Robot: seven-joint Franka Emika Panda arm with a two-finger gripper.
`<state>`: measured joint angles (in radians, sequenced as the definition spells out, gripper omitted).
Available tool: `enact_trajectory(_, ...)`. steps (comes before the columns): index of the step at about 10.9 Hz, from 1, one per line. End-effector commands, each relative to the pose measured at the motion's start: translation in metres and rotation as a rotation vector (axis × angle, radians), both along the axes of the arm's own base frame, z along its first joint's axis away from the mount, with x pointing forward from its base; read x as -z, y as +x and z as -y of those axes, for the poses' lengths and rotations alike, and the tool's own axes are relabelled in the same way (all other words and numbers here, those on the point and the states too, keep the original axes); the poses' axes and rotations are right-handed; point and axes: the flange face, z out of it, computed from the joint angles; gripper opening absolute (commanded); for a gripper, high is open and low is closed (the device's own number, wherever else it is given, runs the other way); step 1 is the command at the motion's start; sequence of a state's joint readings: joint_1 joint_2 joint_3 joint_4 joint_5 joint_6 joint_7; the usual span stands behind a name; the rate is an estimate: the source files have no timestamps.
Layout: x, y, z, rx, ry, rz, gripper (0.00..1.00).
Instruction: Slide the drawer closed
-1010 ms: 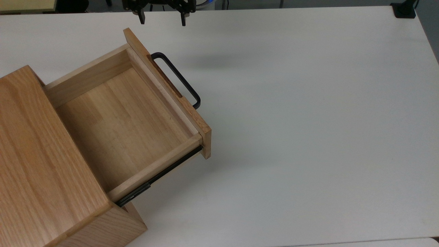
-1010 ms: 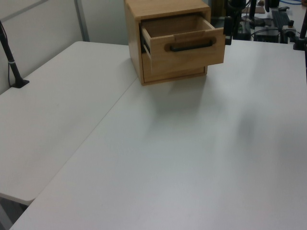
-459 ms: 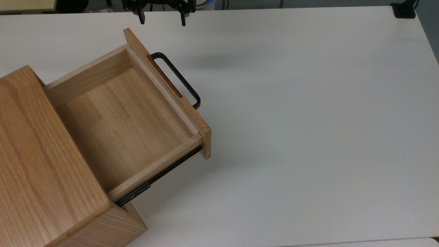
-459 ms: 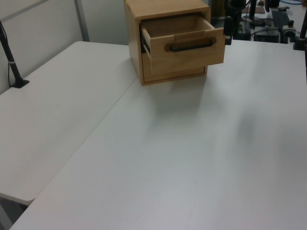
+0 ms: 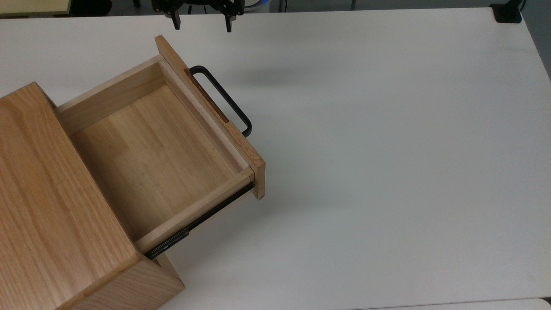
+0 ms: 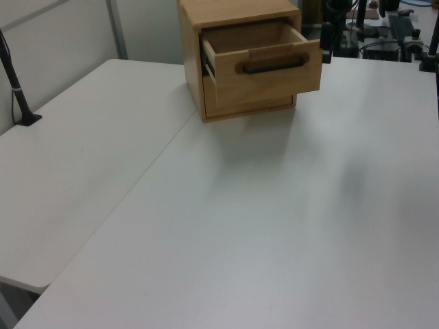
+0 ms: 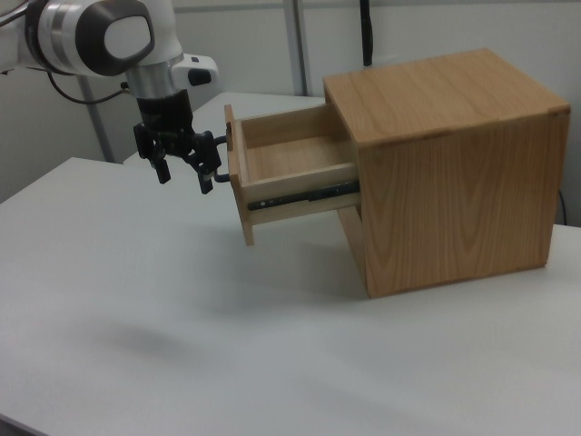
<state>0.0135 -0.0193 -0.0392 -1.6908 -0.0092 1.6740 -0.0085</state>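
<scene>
Drawer (image 5: 150, 159) hangs wide open; the tool (image 5: 201, 23), fingers spread and empty, hovers beside its handle (image 5: 221, 100).

Oak cabinet (image 7: 449, 173) on white table (image 5: 387, 150).

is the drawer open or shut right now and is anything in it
Open. The drawer is pulled well out of the cabinet, its side rail exposed, and its wooden floor is bare.

Gripper (image 7: 184, 173) pointing down, fingers (image 5: 176, 22) spread apart, nothing held; white arm (image 7: 100, 36) above.
</scene>
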Motion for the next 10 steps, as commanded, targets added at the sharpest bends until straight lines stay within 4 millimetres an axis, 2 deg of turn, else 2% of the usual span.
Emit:
enact_trajectory(1, -0.0039, -0.0026, 0.0032, -0.013, -0.004, 0.0, 1.0)
enact_trajectory(8, -0.0045, -0.0022, 0.0109, 0.002, -0.005, 0.006, 1.0)
enact_trajectory(9, -0.0035, -0.002, 0.0109, 0.002, -0.005, 0.003, 0.91)
enact_trajectory(10, -0.0037, -0.0017, 0.0109, -0.002, -0.005, 0.006, 0.48)
